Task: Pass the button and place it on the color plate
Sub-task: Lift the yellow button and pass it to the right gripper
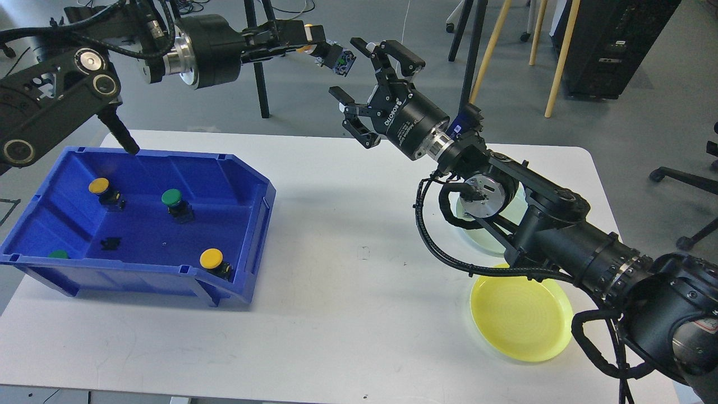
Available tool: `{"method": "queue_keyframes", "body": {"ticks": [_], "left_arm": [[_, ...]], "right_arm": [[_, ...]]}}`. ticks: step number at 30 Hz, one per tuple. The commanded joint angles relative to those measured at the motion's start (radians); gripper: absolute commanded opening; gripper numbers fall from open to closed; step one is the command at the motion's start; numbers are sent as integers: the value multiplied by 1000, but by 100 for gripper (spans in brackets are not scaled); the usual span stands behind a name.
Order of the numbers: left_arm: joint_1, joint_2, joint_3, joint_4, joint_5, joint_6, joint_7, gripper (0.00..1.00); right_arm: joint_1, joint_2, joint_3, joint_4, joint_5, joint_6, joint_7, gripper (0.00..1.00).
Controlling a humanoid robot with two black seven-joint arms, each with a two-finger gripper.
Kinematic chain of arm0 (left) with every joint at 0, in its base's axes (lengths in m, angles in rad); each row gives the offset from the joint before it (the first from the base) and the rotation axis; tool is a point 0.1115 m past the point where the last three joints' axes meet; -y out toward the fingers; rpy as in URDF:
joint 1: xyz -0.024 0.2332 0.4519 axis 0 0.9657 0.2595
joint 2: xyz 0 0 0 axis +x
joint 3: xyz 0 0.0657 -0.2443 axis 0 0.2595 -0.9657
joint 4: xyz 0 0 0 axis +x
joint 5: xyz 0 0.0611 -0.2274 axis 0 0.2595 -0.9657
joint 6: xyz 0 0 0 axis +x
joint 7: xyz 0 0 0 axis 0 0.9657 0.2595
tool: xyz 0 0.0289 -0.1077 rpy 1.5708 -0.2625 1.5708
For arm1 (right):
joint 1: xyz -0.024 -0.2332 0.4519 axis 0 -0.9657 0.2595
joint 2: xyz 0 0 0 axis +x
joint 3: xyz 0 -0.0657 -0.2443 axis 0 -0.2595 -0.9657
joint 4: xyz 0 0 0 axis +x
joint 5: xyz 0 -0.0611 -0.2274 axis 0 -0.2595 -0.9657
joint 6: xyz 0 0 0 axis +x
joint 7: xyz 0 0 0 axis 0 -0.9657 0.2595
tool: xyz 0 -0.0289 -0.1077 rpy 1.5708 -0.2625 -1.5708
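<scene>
Yellow round plastic plate [521,317] waits empty on white desk [348,292]; left pincer [328,50] clamps button [342,60] aloft toward right pincer [359,92], fingers apart for handover.

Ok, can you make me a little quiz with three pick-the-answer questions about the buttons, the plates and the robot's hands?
1. Where is the yellow plate?
A. Inside the blue bin
B. On the table, under the right arm
C. On the floor

2. How many yellow-topped buttons sit in the blue bin?
A. Two
B. Four
C. None

3. What is the right tool doing?
A. Squeezing a plate
B. Lying flat on the table
C. Open in the air, facing the left tool

Answers:
1 B, it lies on the white table near that arm.
2 A, one at the back left, one at the front right.
3 C, its fingers are spread and hold nothing, beside the button the left tool carries.
</scene>
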Motion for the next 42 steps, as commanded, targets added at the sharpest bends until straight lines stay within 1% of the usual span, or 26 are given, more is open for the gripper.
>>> {"method": "queue_keyframes", "body": {"ticks": [1,3,5,7,8,10,15,17,18,22,26,28,29,32,33,36,38,42], "left_arm": [[-1,-11,2,0,4,0,1,25],[-1,-14,2,1,4,0,1,25],[-1,-14,0,1,4,0,1,25],[-1,-14,0,3,4,0,1,25],[-1,-14,-1,3,6,0,1,25],[-1,-14,-1,6,4,0,1,25],[-3,-14,-1,20,3,0,1,25],[-3,-14,-1,23,3,0,1,25],[-4,-14,-3,24,3,0,1,25],[-9,-14,-1,24,3,0,1,25],[-9,-16,-1,24,3,0,1,28],[-9,-19,-1,24,4,0,1,37],[-9,-22,-3,24,3,0,1,47],[-9,-22,-3,24,1,0,1,84],[-9,-22,-3,26,0,0,1,92],[-7,-22,5,27,9,0,3,98],[-6,-20,12,29,21,0,4,99],[-4,-11,15,64,46,0,50,99]], "right_arm": [[0,0,8,3,-1,0,19,71],[0,0,6,1,-2,0,22,66],[0,0,6,-1,-2,0,22,65],[0,0,6,-1,-2,0,21,62],[0,0,6,-1,-2,0,19,56],[0,0,5,-1,-2,4,18,51],[-1,0,2,1,-2,11,18,22],[-1,0,2,3,-4,12,19,14],[-3,0,2,3,-4,12,21,11],[-1,0,0,4,-7,14,26,7],[-1,0,0,4,-7,14,26,6],[0,0,0,4,-7,14,26,6],[-1,0,0,4,-7,14,26,6],[0,0,0,4,-10,14,26,6],[0,0,0,3,-12,14,26,6],[0,0,0,3,-13,14,26,6],[0,0,-1,4,-13,14,24,6],[-1,0,-18,13,-13,14,19,6]]}}
